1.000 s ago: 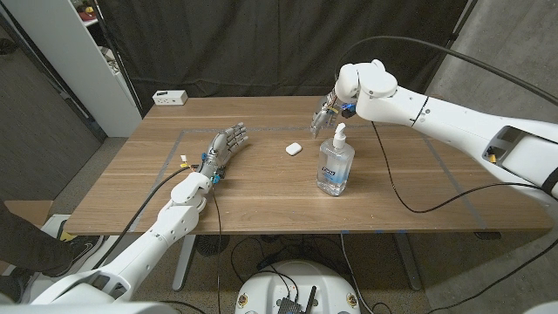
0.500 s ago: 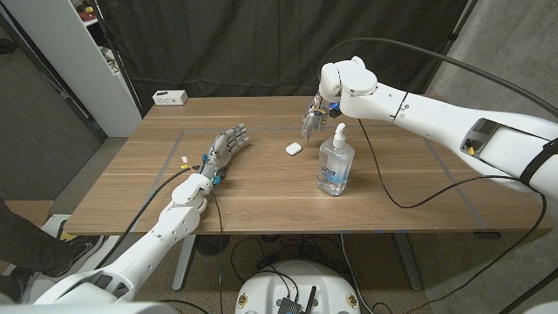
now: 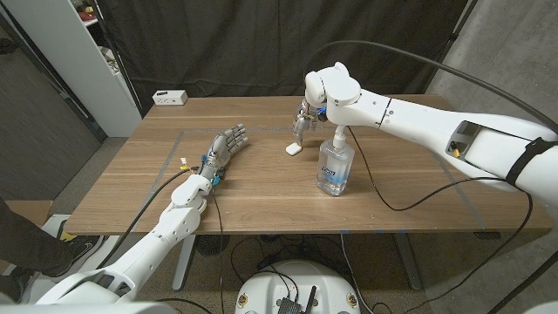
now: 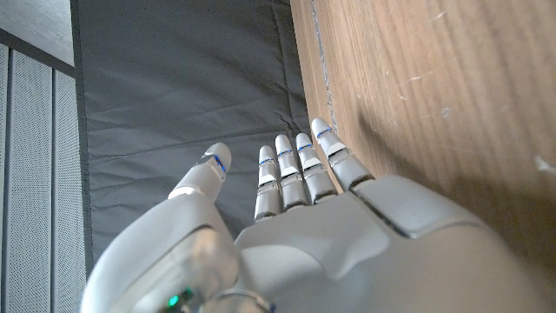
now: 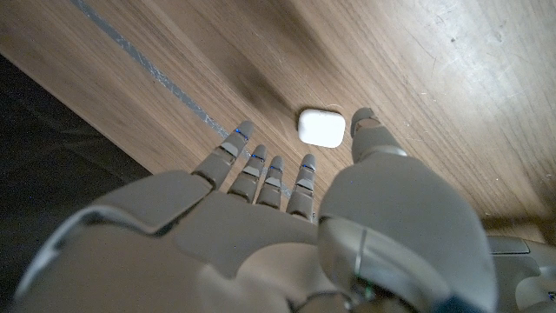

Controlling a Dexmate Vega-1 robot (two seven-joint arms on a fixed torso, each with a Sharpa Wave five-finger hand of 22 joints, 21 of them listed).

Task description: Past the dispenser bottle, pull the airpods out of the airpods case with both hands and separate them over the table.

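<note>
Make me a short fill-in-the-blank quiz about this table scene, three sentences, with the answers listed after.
1. The right hand hovers just above the white ____, holding nothing.
2. The airpods case lies on the table with its lid ____.
3. The dispenser bottle stands upright, nearer to the robot's ____ arm than to the other one.

Missing words: airpods case; closed; right

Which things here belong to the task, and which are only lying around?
Task things: airpods case, closed on the table; dispenser bottle; right hand, open above the case; left hand, open.

Lying about: white power strip; cables.
</note>
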